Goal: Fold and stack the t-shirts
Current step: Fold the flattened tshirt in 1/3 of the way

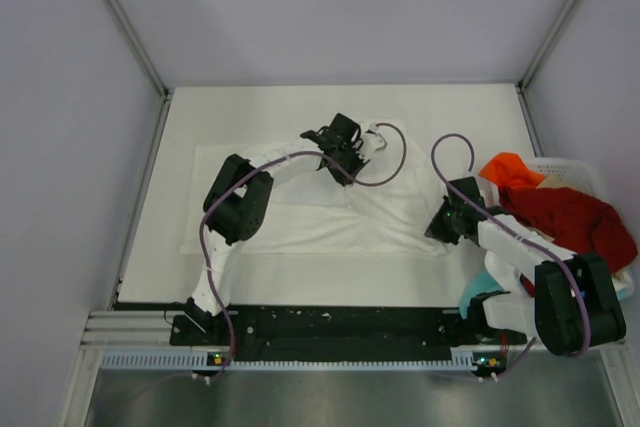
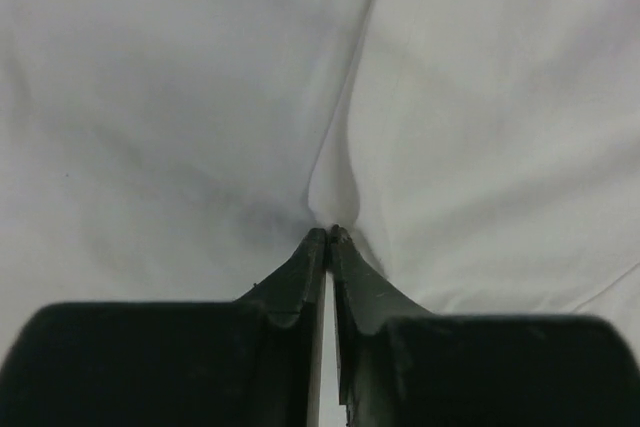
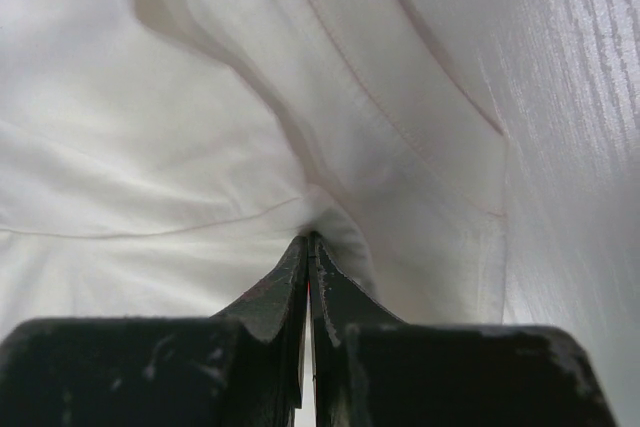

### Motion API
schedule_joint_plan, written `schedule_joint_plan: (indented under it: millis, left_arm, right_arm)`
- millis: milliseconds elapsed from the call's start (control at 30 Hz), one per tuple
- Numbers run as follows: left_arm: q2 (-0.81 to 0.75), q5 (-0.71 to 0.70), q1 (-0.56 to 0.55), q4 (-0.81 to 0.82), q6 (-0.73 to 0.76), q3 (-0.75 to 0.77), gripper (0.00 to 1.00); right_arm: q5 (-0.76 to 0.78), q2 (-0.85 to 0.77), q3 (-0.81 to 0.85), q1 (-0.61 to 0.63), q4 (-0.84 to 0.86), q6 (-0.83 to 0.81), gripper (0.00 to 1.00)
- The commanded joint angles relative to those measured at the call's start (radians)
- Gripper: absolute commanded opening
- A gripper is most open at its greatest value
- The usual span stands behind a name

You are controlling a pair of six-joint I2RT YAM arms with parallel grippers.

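A white t-shirt (image 1: 300, 217) lies spread on the white table, plain side up. My left gripper (image 1: 352, 159) is shut on a pinch of its cloth near the shirt's middle; the left wrist view shows the jaws (image 2: 330, 234) closed on a white fold (image 2: 335, 187). My right gripper (image 1: 440, 230) is shut on the shirt's near right corner; the right wrist view shows the jaws (image 3: 307, 239) pinching cloth beside a stitched hem (image 3: 400, 117). A red t-shirt (image 1: 570, 217) and an orange t-shirt (image 1: 508, 169) lie heaped in the basket. A teal t-shirt (image 1: 482, 287) shows under the right arm.
A white lattice basket (image 1: 580, 169) stands at the table's right edge. Metal frame posts (image 1: 125, 22) rise at the far corners. Purple cables (image 1: 400, 162) loop over the shirt between the arms. The table's near edge (image 1: 330, 305) runs just above the arm bases.
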Motion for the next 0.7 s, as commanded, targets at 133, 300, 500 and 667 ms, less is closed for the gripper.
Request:
schedule_joint_plan:
  millis: [133,300,500,667]
  left_arm:
    - [-0.053,-0.122,0.011,0.015,-0.102,0.071,0.52]
    - [-0.119,-0.182,0.019,-0.063,-0.024,0.118,0.59]
    - [-0.365,-0.216,0.053,-0.242,0.214,-0.079,0.58]
    - [-0.564,-0.227,0.203,-0.463,0.383,-0.366,0.58]
  right_arm:
    - [0.114,-0.008,0.049,-0.001,-0.14,-0.067,0.0]
    - [0.204,-0.109,0.115,0.001,-0.283,-0.072,0.11]
    - [0.199,-0.224,0.134,0.001,-0.378,-0.038,0.39]
    - [0.125,-0.215,0.051,-0.001,-0.378,0.052,0.55]
